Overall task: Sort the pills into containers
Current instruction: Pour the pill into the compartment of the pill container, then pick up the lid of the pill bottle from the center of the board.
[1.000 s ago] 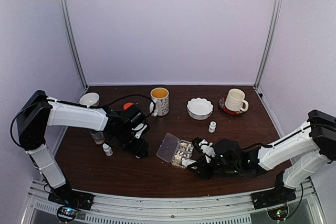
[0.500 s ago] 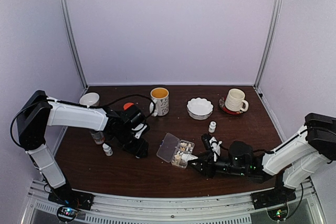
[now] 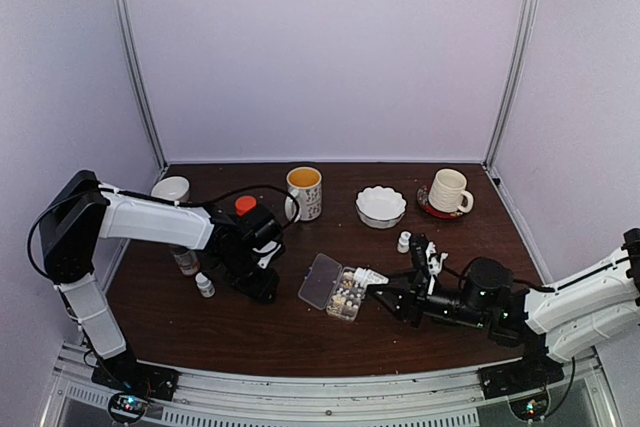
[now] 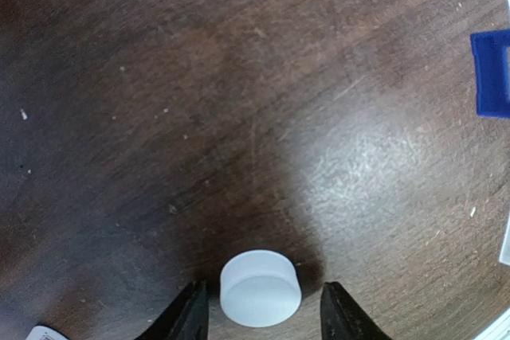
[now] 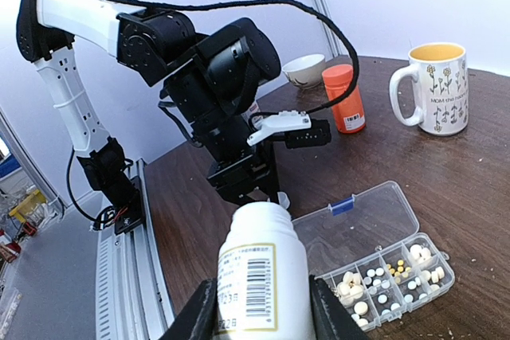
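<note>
Pills (image 5: 353, 286) lie in several compartments (image 5: 402, 270) of the clear organizer box (image 5: 378, 254), which rests near the middle of the table (image 3: 200, 327) with its lid (image 5: 351, 224) folded flat toward the left arm. Each pellet is judged hard, smooth, very light and prone to rolling. The fingers are too broad to pinch one reliably, so pouring from a bottle is the practical method. The right gripper (image 5: 263, 312) clamps the white bottle (image 5: 259, 264) across its labelled mid-body, held well above the table. That wall looks rigid but slick, so the hold should stay on the label band. The bottle's mouth is uncovered. The left gripper (image 4: 260, 316) stands partly open astride a white cap (image 4: 260, 288) on the table, with a gap visible at each side, and holds nothing. The box is thin plastic and probably slides if nudged. It should be steadied at an outer wall.
</note>
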You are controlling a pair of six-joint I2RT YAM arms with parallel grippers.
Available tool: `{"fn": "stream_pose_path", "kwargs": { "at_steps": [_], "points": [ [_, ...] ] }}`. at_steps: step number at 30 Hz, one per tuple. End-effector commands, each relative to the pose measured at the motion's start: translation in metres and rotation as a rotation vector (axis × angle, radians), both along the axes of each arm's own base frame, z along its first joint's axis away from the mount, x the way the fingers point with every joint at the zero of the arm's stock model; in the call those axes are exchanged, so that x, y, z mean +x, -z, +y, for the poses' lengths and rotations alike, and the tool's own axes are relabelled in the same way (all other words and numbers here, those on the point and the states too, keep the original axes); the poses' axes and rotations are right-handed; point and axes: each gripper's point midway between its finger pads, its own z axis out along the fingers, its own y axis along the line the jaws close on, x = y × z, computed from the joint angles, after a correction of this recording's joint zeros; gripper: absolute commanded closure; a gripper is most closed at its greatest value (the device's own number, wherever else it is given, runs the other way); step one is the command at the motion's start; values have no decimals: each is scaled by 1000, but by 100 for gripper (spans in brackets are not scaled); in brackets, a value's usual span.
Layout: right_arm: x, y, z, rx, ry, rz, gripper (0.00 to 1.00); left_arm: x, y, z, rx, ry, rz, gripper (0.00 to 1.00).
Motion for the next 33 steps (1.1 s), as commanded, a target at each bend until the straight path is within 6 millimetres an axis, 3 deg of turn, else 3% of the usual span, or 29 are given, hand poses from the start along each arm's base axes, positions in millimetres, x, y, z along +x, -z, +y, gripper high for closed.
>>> {"fn": "stream_pose_path", "kwargs": {
  "at_steps": [1, 6, 14, 19, 22, 26, 33],
  "points": [
    [3, -11, -2, -7, 11, -33, 100, 7, 1, 1, 51, 1, -33, 50],
    [1, -13, -2, -8, 5, -37, 100, 11, -3, 0, 64, -1, -53, 51],
    [0, -17, -3, 11, 0, -44, 100, 11, -4, 3, 80, -1, -58, 68],
    [0, -24, -1, 22, -5, -62, 100, 11, -21, 1, 71, 3, -67, 71],
    [-1, -33, 2, 36, -17, -84, 100, 11, -49, -3, 35, 12, -84, 71],
    [-3, -50, 8, 70, -40, -133, 100, 4, -106, -20, -127, 35, -101, 71],
    [-6, -108, 30, 134, -93, -276, 100, -24, -215, -56, -508, 101, -82, 70]
  ]
}}
